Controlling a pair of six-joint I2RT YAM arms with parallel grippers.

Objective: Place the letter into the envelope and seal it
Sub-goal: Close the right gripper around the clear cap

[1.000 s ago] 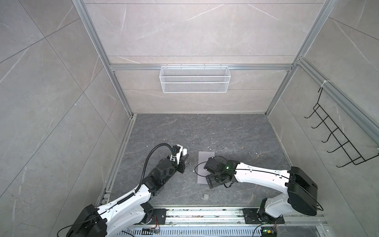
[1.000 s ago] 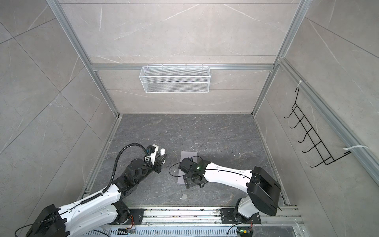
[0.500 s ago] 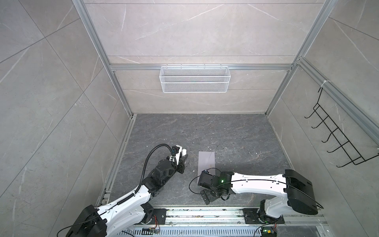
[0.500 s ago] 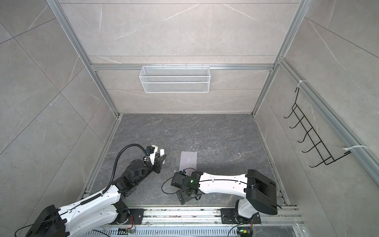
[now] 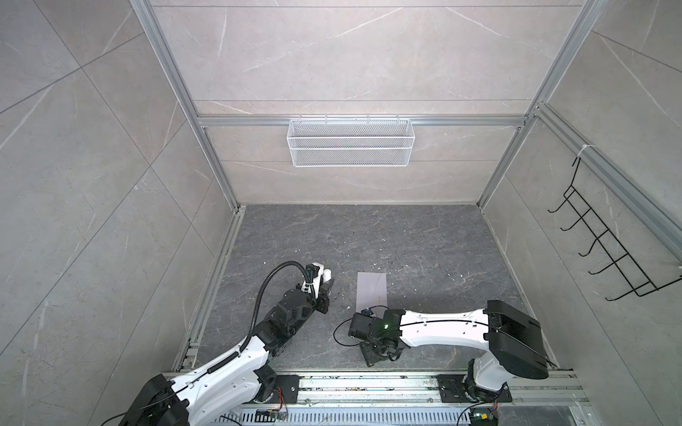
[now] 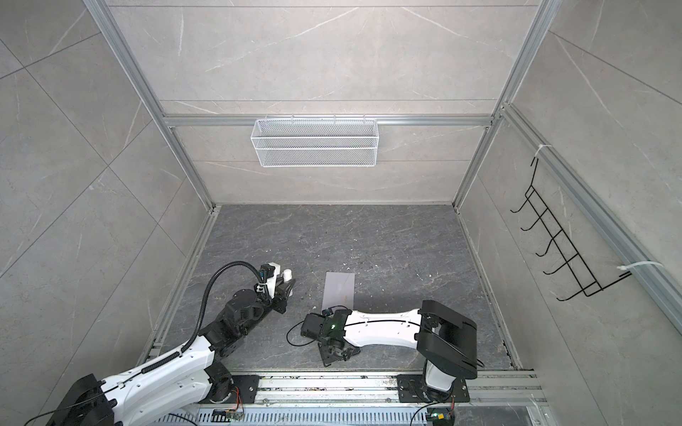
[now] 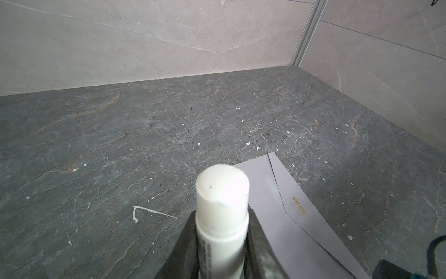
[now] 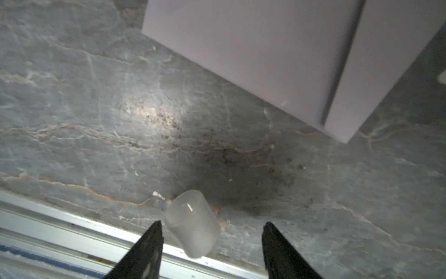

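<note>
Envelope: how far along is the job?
Done, apparently: the envelope lies flat, flap folded down, no letter in view. In hand: the left claw grips an uncapped glue stick; the right claw hangs open over a clear cap. Left: probably recapping; whether the flap has stuck cannot be told.

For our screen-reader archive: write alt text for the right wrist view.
The right tool is open, its two black fingers apart with a translucent cap between them, close to one finger and not clamped. Beyond lie the dark marbled floor, a metal rail and a corner of the pale lavender envelope.
</note>
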